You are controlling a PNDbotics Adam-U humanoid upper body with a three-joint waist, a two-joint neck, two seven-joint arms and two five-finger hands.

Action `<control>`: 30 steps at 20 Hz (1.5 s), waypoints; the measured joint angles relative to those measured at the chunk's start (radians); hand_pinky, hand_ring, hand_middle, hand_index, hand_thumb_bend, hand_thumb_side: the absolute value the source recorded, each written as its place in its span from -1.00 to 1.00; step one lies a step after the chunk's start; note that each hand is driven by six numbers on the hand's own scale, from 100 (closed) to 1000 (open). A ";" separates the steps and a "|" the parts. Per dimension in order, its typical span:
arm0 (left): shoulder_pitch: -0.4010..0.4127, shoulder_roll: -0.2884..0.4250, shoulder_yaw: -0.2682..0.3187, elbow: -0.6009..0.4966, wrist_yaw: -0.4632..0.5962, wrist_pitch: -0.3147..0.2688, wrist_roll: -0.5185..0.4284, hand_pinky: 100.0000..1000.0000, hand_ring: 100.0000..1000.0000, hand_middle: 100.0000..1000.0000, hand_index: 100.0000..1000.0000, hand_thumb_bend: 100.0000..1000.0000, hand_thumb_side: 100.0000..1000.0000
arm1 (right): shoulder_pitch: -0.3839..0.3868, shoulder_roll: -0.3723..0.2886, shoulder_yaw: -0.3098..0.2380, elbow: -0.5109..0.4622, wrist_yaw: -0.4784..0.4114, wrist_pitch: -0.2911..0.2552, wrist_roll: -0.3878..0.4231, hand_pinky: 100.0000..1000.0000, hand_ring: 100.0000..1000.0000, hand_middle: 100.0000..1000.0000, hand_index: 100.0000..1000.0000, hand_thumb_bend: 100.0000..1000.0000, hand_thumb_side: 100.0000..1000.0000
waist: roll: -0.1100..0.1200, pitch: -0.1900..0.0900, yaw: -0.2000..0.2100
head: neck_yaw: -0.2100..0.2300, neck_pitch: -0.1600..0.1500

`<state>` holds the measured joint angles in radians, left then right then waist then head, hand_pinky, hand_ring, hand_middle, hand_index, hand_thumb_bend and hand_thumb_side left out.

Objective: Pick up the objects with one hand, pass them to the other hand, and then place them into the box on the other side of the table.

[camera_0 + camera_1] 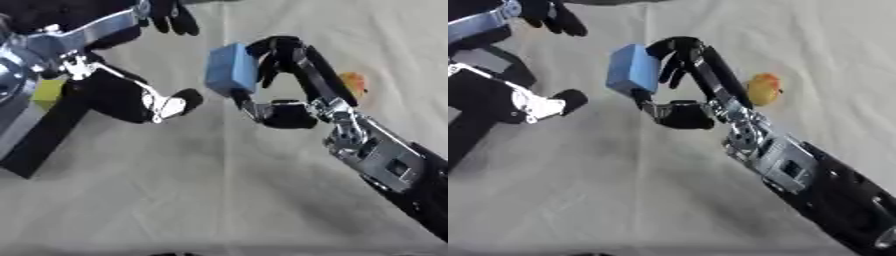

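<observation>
My right hand (296,114) comes in from the lower right and is raised over the middle of the table. It is shut on a blue block (231,69), with the curled fingers (278,50) on the block's right face and the thumb under its lower edge. My left hand (114,97) is open just to the left of the block. Its fingers (171,17) spread at the top and its thumb (179,102) points at the block from below left, a short gap away. An orange-yellow object (763,89) lies on the cloth behind my right hand.
A yellow-green thing (48,92) shows at the left edge, partly hidden by my left arm. A dark slanted shape (39,137) runs below it. Pale cloth (219,200) covers the table.
</observation>
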<state>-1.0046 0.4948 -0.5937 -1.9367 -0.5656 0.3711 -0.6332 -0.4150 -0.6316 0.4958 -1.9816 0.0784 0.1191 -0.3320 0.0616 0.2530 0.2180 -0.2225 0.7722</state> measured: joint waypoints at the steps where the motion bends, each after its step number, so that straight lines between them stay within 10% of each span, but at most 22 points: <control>1: -0.001 -0.006 -0.004 0.009 -0.006 -0.005 0.000 0.53 0.48 0.39 0.61 -0.22 -0.27 | -0.001 0.000 0.003 0.000 0.001 -0.001 0.002 -0.26 -0.10 -0.18 0.00 -0.56 -1.00 | 0.000 0.000 0.000 | 0.001 0.000; 30: -0.012 -0.110 -0.076 0.195 -0.108 -0.078 0.097 0.52 0.47 0.38 0.61 -0.12 -0.37 | -0.017 0.000 0.042 0.000 0.020 -0.038 0.044 -0.26 -0.10 -0.18 0.00 -0.58 -1.00 | 0.000 0.000 -0.008 | 0.024 0.000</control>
<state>-1.0163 0.3850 -0.6696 -1.7413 -0.6740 0.2933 -0.5365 -0.4323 -0.6316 0.5378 -1.9816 0.0980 0.0811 -0.2879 0.0616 0.2530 0.2104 -0.1984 0.7722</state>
